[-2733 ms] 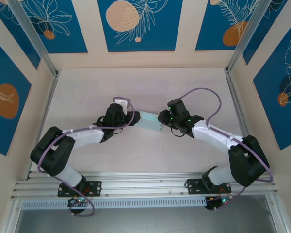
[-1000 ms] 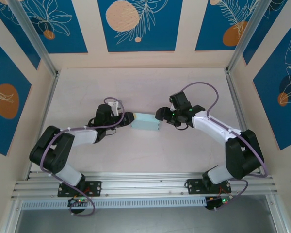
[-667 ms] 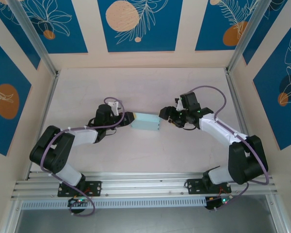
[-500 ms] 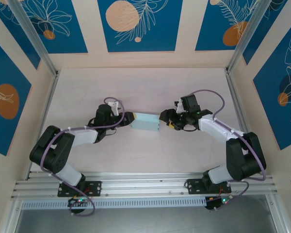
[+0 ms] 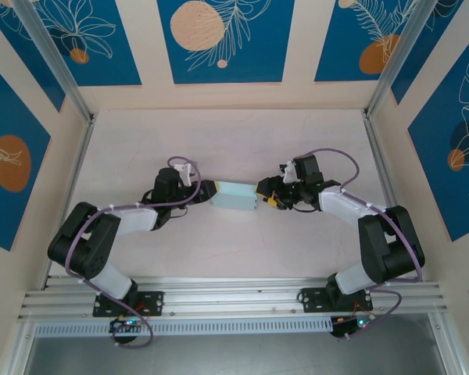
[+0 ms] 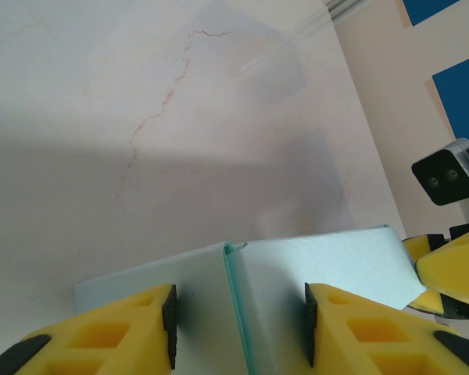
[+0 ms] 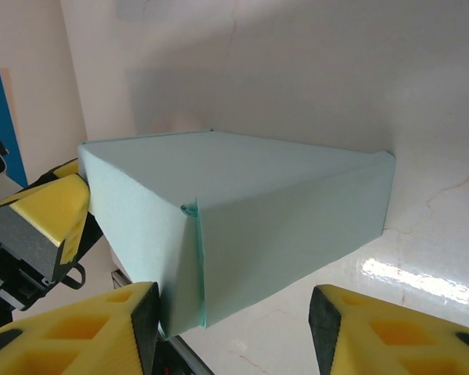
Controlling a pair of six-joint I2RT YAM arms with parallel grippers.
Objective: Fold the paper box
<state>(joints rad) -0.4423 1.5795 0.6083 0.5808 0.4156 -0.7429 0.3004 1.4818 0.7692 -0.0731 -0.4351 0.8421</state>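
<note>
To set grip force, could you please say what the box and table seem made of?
The paper box: thin matte pale-blue card, probably, given its creased edges and seam. The table: glossy marble-look surface, veined, reflecting light; actual material unclear.

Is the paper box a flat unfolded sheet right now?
No: the right wrist view shows the paper box standing as a rectangular block, its top face and two walls visible.

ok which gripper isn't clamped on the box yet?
The right gripper: table shows between one of its fingers and the paper box. The left gripper has its jaws tight against it on both sides.
</note>
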